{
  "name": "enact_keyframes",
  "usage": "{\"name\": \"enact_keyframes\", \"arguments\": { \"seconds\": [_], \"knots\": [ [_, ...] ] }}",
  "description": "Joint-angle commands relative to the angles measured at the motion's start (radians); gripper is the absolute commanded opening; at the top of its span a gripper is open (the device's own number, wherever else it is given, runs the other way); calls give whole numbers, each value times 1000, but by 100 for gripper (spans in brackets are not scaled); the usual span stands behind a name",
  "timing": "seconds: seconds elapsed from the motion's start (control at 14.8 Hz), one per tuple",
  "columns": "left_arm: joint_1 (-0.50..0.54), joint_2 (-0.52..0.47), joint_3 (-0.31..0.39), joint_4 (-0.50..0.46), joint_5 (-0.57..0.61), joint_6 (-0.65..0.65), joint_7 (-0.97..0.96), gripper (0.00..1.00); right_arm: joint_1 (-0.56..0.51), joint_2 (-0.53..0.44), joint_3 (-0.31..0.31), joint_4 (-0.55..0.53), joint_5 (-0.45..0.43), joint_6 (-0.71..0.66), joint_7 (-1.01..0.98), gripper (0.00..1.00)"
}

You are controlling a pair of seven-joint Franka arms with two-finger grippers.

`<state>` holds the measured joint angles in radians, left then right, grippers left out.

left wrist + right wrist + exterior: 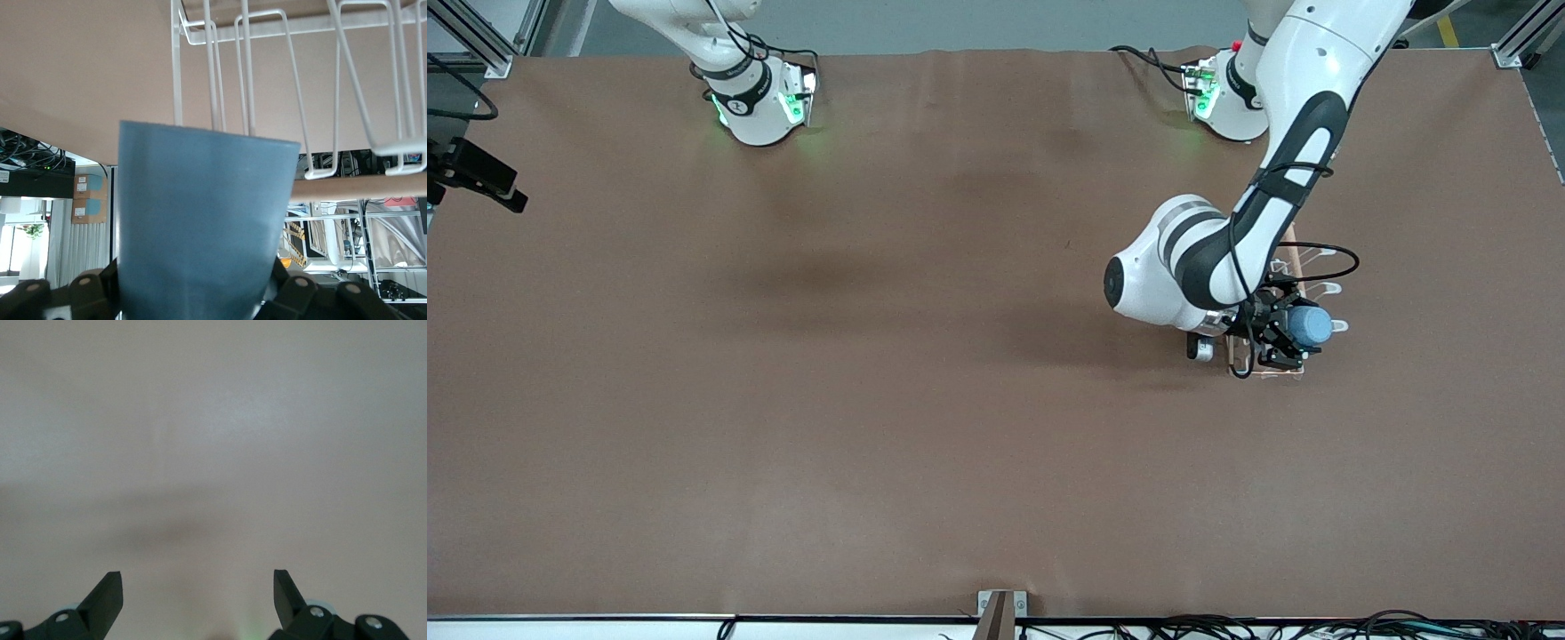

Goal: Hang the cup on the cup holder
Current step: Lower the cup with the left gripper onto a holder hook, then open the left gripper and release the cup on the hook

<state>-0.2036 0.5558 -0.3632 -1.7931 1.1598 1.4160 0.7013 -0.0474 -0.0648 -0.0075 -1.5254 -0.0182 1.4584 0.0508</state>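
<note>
Left gripper [1288, 340] grips the cup [1311, 326] over the cup holder [1303, 267].

The cup [1312, 326] is a small light-blue, matte, slightly tapered tumbler without a handle, held up over the cup holder [1320, 289] and turned upside down. The cup holder is a white wire rack with looped prongs and a light wooden rod along its top, standing on the table toward the left arm's end. In the left wrist view the cup [200, 220] appears to be just beside the prongs [267, 73], though whether it touches one cannot be told.
</note>
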Motion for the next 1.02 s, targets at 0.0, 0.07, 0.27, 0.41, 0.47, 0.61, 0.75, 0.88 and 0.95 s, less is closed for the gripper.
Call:
{"name": "enact_keyframes", "arguments": {
  "seconds": [0.0, 0.07, 0.27, 0.41, 0.47, 0.61, 0.75, 0.88, 0.95],
  "knots": [
    [-13, 21, -3, 14, 24, -26, -40, 54, -14, -29, 17, -35, -3, 19, 0, 99],
    [-17, 21, -3, 14, 24, -28, -43, 55, -6, -29, 6, -33, -3, 19, 0, 99],
    [-23, 29, -5, 17, 17, -51, -123, 100, 0, -26, -14, -33, 39, 28, -2, 99],
    [-34, 35, -5, 18, 17, -77, -173, 100, 4, -21, -20, -4, 38, 25, -9, 99],
    [-36, 29, -8, 23, 17, -86, -189, 100, 4, -13, -20, 1, 41, 26, -9, 99],
    [-40, 20, -10, 50, 12, -103, -227, 100, 9, -12, -19, 5, 34, 23, -6, 99],
    [-40, 0, -20, 86, -8, -118, -332, 100, 11, -10, -19, 4, 34, 23, -5, 99],
    [-33, -2, -23, 185, -104, -120, -472, 100, 12, -9, -17, 4, 34, 25, -5, 99],
    [-22, -2, -23, 229, -162, -120, -524, 100, 12, -7, -17, 4, 35, 25, -5, 99]
  ]
}}
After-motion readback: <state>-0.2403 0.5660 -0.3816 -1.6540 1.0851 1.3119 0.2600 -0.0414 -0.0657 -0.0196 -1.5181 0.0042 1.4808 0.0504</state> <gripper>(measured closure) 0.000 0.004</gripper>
